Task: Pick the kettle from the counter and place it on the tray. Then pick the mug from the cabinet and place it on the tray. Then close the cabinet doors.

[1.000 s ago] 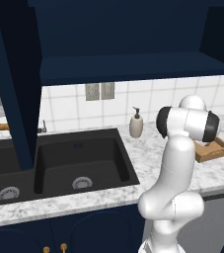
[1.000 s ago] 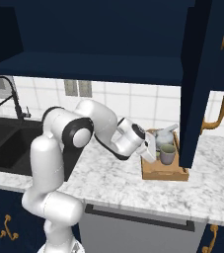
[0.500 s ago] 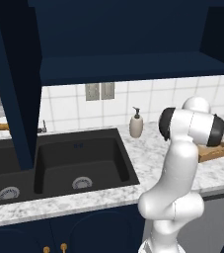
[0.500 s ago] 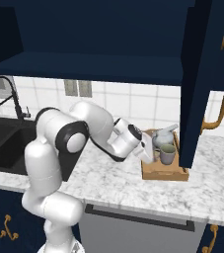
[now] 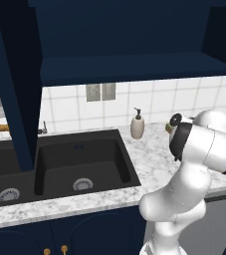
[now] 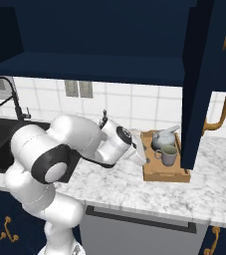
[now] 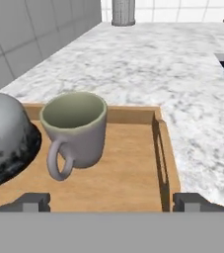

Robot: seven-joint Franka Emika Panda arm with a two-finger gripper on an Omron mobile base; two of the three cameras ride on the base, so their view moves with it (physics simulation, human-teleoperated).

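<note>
Mug (image 7: 76, 129) stands upright on the tray (image 7: 133, 175), just beside the kettle (image 7: 5, 136), both already delivered. Gripper (image 7: 111, 201) fingers are spread wide, grasping nothing, clear of the mug. Cabinet doors (image 6: 196, 84) are open, the likely remaining step.

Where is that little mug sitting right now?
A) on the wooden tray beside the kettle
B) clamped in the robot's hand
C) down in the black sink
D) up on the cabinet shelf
A: the mug stands upright on the wooden tray next to the kettle, and the hand's tips stand wide apart, clear of it.
</note>
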